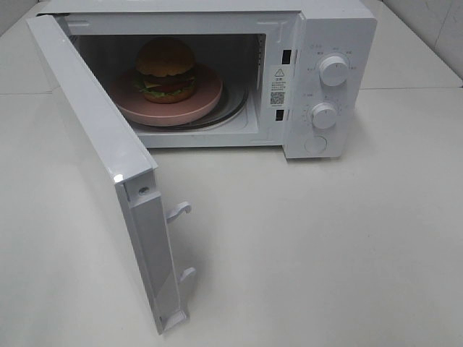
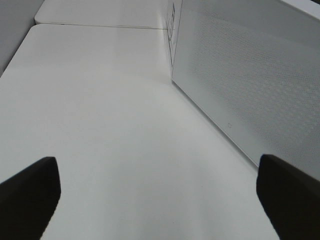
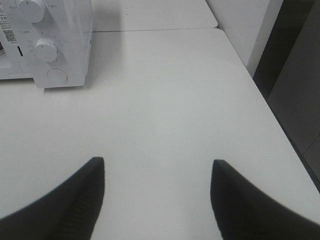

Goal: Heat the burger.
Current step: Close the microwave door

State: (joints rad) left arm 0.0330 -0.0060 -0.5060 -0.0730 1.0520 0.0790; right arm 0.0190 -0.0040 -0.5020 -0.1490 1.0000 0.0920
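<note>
The burger [image 1: 166, 70], with a brown bun and green lettuce, sits on a pink plate [image 1: 206, 95] inside the white microwave [image 1: 340, 29]. The microwave door [image 1: 94, 144] stands swung wide open toward the front left. Neither arm shows in the exterior high view. My left gripper [image 2: 157, 197] is open over bare table, with the outer face of the door [image 2: 250, 85] close beside one finger. My right gripper [image 3: 157, 200] is open and empty above the table, well back from the microwave's control panel [image 3: 47, 50].
Two white knobs [image 1: 333, 70] and a round button [image 1: 316, 144] sit on the microwave's right panel. Door latch hooks [image 1: 179, 211] stick out from the open door's edge. The white table's right edge [image 3: 265, 100] borders a dark gap.
</note>
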